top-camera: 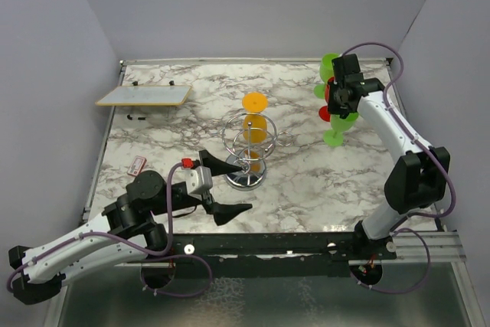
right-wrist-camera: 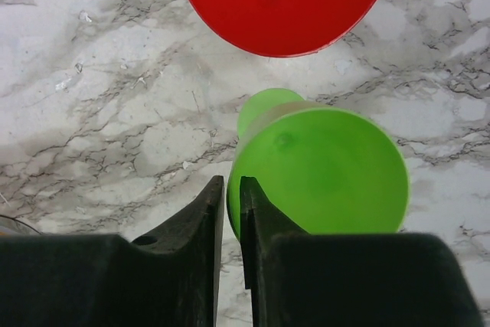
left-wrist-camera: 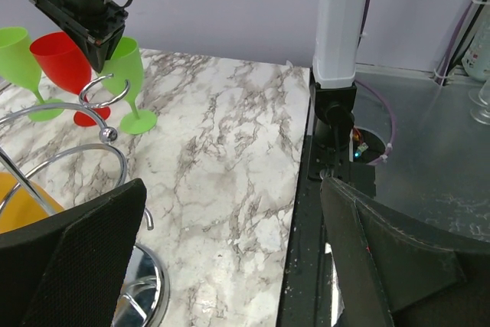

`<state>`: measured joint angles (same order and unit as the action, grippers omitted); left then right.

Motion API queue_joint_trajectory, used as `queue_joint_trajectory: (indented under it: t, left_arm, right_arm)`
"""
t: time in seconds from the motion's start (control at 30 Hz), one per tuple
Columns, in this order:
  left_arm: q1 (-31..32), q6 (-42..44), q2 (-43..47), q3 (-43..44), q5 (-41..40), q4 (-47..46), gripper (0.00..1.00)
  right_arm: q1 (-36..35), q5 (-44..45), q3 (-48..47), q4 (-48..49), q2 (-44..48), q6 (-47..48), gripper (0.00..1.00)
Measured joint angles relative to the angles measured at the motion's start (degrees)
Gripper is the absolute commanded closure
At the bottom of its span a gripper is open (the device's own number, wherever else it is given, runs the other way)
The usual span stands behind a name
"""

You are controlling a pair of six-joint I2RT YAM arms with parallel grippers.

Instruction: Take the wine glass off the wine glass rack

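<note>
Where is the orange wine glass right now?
In the top view, the orange wine glass hangs on the chrome wine glass rack near the middle of the table, just beyond the open left gripper.

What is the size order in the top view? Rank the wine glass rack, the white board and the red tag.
1. wine glass rack, largest.
2. white board, long but thin.
3. red tag, clearly smallest.

Marble table [top-camera: 306, 181] bears rack [top-camera: 246, 180] (chrome), glasses [top-camera: 334, 138].
</note>
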<state>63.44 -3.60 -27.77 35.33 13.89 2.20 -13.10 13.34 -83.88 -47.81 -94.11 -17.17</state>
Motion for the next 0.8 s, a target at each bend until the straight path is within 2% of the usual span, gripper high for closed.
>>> queue_joint_trajectory:
  t: [0.33, 0.5, 0.63, 0.7, 0.8]
  left_arm:
    - [0.0, -4.0, -0.3, 1.8, -0.6, 0.1, 0.01]
    - [0.0, -6.7, -0.3, 1.9, -2.2, 0.4, 0.01]
    - [0.0, -8.8, 0.2, 1.9, -4.8, 1.1, 0.01]
    - [0.0, -10.0, 0.6, 1.9, -6.4, 1.6, 0.01]
    - [0.0, -12.4, 1.3, 2.0, -9.4, 2.7, 0.01]
  right_arm:
    - [0.0, -1.2, -8.7, -5.5, 0.1, 0.6, 0.65]
    - [0.0, -3.8, -10.1, -6.7, 6.8, 1.0, 0.58]
    - [0.0, -9.3, -0.7, -1.3, 21.7, 0.1, 0.55]
    - [0.0, -13.1, 7.3, 3.1, 31.3, -1.1, 0.53]
    - [0.0, -18.7, 16.7, 8.2, 40.5, -3.6, 0.45]
